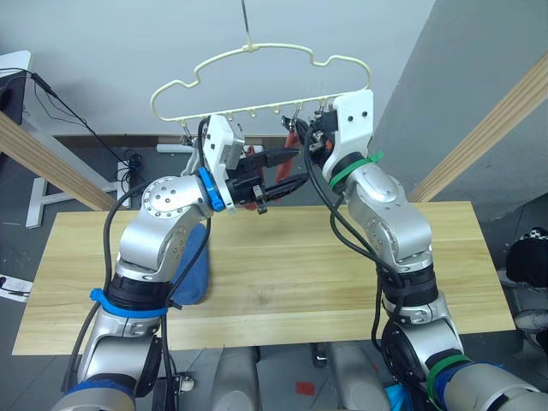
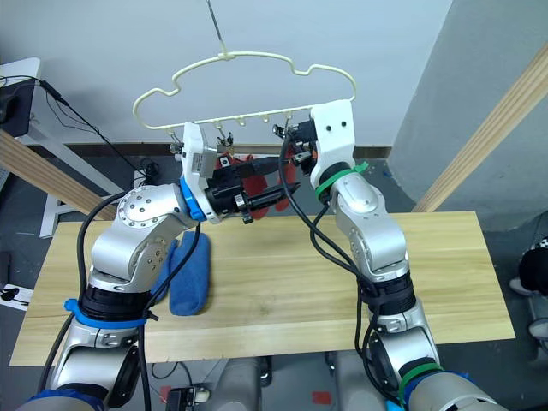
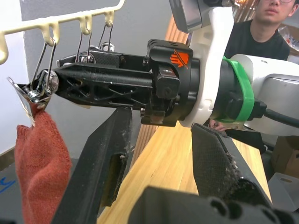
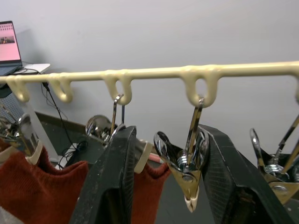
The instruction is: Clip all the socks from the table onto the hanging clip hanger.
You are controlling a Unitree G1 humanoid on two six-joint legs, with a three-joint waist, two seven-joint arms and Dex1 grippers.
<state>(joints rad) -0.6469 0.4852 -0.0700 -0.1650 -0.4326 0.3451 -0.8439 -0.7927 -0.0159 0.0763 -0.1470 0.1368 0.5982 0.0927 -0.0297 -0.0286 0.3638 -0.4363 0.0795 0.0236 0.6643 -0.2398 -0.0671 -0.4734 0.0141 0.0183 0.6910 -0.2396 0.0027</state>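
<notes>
Grey wall and a dark floor lie behind the pale wooden tabletop (image 2: 282, 300), where a blue sock (image 2: 190, 274) lies near the left arm. Above it hangs the cream clip hanger (image 1: 257, 81), and rust-red socks (image 4: 39, 189) already dangle from its clips, one red sock (image 3: 39, 163) pinched in a clip at the end of the row as the left wrist view shows it. The right pincer (image 4: 166, 179) is raised to the bar with its black fingers apart on either side of a bare metal clip (image 4: 187, 170), holding nothing. The left pincer (image 2: 261, 193) reaches in just beside it, fingers spread and empty, near the hanging red fabric. The step in hand looks like readying a free clip; to do it well, the right fingers should close squarely on the clip's handles so its mouth opens without swinging the hanger, while the left arm goes down for the blue sock and brings its cuff up between the clip's tips.
</notes>
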